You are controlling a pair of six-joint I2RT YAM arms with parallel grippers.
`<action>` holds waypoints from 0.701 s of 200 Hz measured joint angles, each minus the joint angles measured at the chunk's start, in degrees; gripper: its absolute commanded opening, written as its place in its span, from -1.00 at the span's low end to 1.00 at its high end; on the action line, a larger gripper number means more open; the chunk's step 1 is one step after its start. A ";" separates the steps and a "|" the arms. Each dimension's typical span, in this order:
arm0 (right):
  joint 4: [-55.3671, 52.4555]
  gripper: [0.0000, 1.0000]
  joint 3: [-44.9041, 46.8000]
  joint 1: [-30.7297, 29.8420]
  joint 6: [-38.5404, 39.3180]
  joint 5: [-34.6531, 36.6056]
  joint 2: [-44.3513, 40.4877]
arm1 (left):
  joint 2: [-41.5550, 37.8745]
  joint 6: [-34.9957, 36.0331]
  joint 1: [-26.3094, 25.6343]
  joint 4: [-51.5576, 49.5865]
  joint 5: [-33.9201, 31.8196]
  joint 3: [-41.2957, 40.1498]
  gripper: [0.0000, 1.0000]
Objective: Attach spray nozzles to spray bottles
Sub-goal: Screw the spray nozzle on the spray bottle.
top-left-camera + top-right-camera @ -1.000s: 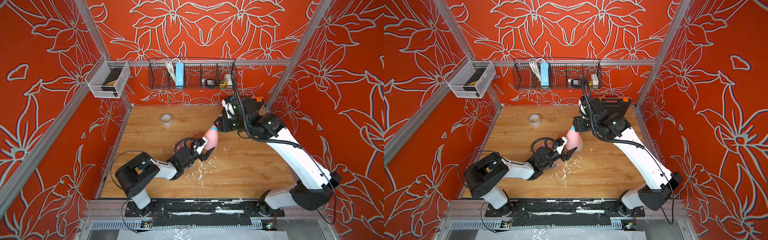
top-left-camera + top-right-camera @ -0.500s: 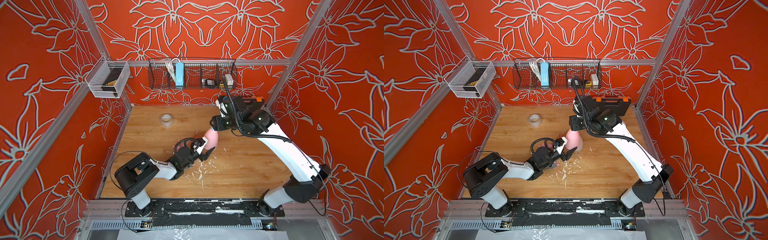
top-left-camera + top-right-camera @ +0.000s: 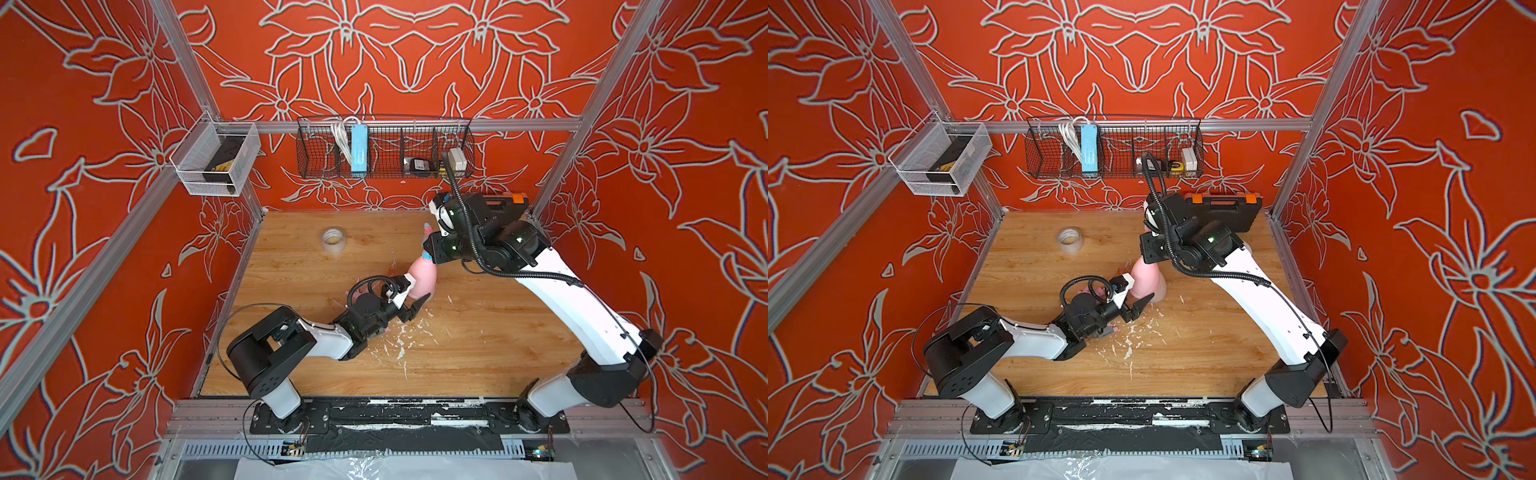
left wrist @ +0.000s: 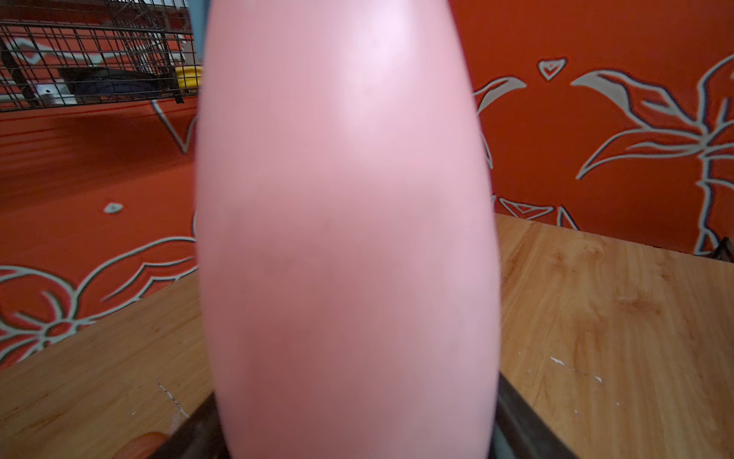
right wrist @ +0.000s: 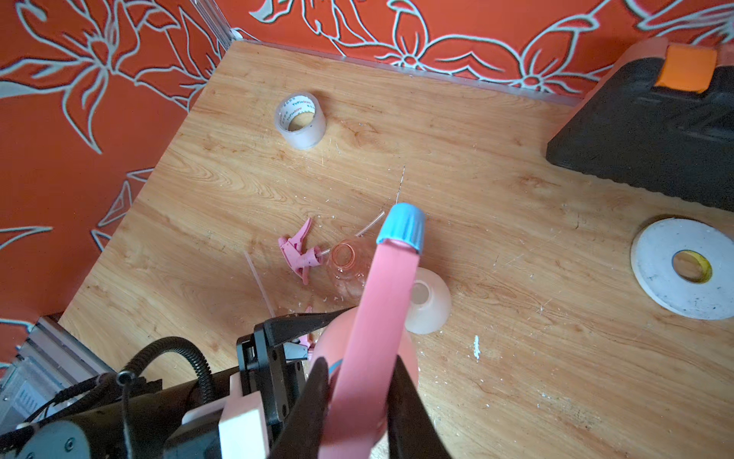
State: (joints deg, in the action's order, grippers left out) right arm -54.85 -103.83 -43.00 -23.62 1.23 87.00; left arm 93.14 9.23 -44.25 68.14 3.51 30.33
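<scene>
Seating pink-and-blue nozzle (image 5: 381,286) on pink bottle (image 3: 422,276).
Anchor: left hand (image 3: 415,293) clamps bottle upright; right hand (image 5: 359,365) pinches nozzle, likely to twist.

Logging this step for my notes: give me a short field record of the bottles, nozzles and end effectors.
left end effector: shut on pink bottle, upright
right end effector: shut on pink-and-blue nozzle at that bottle's neck
orange bottle: upright, neck open
cream bottle: upright, neck open
pink nozzle: lying beside orange bottle
</scene>
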 measured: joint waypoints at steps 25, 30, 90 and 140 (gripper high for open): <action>2.38 -0.81 2.82 -0.31 2.01 -0.20 -1.66 | 0.00 -0.04 0.00 -0.22 0.15 0.00 -0.20; 3.17 -0.81 3.63 -0.35 2.51 -0.22 -2.14 | 0.00 -0.07 0.00 -0.26 0.17 0.00 -0.20; 17.05 -1.00 18.71 -0.57 9.51 -1.31 -11.96 | -1.18 -1.53 0.31 -2.36 3.37 0.00 -0.25; 25.51 -1.00 24.76 -0.68 14.08 -3.30 -15.67 | -2.67 -4.02 1.70 -2.73 7.69 0.00 -0.26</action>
State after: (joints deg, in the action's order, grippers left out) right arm -29.34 -79.07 -43.68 -9.54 -2.07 71.33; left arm 90.48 5.21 -42.54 65.41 11.20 30.33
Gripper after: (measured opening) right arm 0.236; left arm 0.710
